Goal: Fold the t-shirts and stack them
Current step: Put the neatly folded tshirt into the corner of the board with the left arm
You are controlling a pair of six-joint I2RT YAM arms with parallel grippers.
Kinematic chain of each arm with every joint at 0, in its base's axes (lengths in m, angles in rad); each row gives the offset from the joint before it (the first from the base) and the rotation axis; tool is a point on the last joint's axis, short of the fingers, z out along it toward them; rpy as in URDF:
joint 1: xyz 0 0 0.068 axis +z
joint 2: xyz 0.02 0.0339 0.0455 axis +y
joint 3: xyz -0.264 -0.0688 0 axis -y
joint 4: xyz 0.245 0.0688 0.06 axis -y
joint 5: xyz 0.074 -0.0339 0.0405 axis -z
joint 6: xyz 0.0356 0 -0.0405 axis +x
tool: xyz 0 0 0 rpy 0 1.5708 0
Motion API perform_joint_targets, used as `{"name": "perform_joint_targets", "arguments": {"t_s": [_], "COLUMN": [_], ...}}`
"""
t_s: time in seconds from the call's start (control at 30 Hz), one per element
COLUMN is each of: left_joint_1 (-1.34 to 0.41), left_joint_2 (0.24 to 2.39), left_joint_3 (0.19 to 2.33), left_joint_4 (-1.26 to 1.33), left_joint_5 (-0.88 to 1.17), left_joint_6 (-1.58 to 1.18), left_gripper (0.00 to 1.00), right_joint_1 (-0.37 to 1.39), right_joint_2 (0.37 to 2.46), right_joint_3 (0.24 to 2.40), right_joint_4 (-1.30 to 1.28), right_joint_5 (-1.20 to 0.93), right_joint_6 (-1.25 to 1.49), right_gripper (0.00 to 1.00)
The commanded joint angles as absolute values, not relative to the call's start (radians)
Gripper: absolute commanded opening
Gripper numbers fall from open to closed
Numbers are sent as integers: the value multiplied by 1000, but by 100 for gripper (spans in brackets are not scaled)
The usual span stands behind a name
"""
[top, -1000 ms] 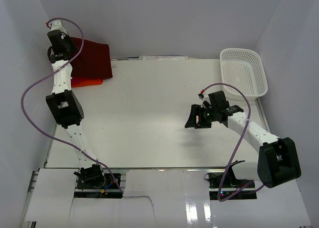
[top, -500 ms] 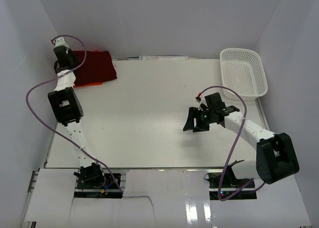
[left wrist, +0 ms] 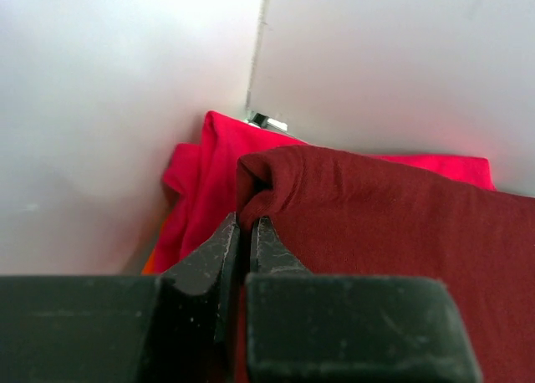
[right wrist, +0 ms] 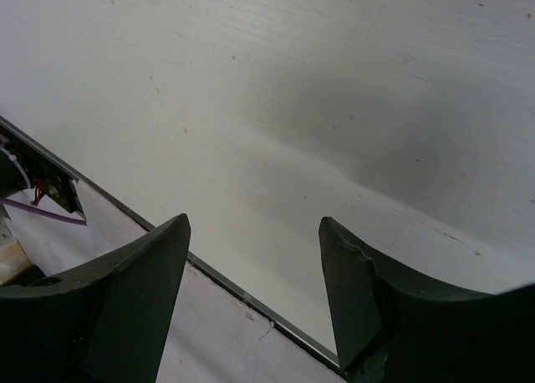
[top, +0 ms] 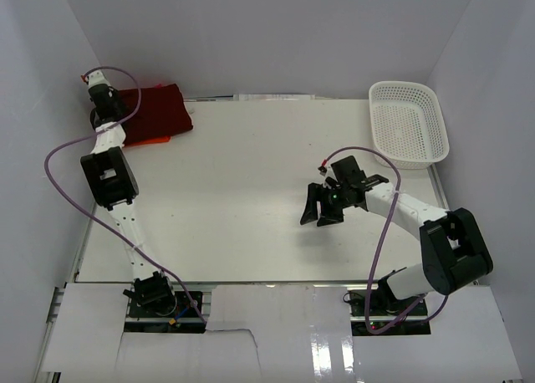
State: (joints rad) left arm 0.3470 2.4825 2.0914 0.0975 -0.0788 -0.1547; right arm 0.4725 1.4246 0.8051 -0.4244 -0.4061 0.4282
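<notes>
The left fingers (left wrist: 219,251) are nearly closed, pinching a rolled edge of the maroon t-shirt (left wrist: 376,232) at the far left corner of the bench (top: 234,191), close to the wall. That shirt lies folded on top of the crimson t-shirt (left wrist: 199,172), and a sliver of the orange t-shirt (left wrist: 150,262) shows at the bottom, so all three sit as one stack. The pinch on the top shirt's edge looks meant to tug it square over the ones beneath. The right fingers (right wrist: 142,291) stand wide and hold nothing, hovering over bare bench right of centre, well apart from the stack, probably parked out of the way. The white mesh basket (top: 410,124) sits at the far right corner.
</notes>
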Motion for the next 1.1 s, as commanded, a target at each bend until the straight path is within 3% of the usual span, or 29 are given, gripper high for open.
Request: {"name": "perform_joint_targets", "arguments": {"t_s": [0.0, 0.27, 0.5, 0.53, 0.6, 0.77, 1.07], "left_joint_1": [396, 411, 416, 416, 416, 416, 414], "left_joint_2": [2468, 2531, 2568, 2577, 2579, 2569, 2505], "left_joint_3": [2157, 2272, 2258, 2260, 2261, 2269, 2266], "left_joint_4": [140, 138, 141, 141, 143, 150, 172], "left_joint_5": [-101, -55, -2, 23, 66, 100, 169], "left_joint_6": [-172, -172, -204, -215, -225, -256, -271], "left_gripper": [0, 0, 22, 31, 35, 61, 64], "right_joint_1": [495, 523, 534, 535, 535, 538, 543], "right_joint_2": [1440, 1473, 1489, 1489, 1486, 1483, 1459], "right_joint_3": [857, 877, 884, 881, 879, 871, 850], "right_joint_4": [-425, -416, -410, -408, -407, -403, -399], "right_joint_5": [-397, -393, -391, -393, -393, -394, -391], "right_joint_6": [448, 466, 471, 471, 471, 474, 471], "right_gripper": [70, 70, 70, 70, 70, 70, 70]}}
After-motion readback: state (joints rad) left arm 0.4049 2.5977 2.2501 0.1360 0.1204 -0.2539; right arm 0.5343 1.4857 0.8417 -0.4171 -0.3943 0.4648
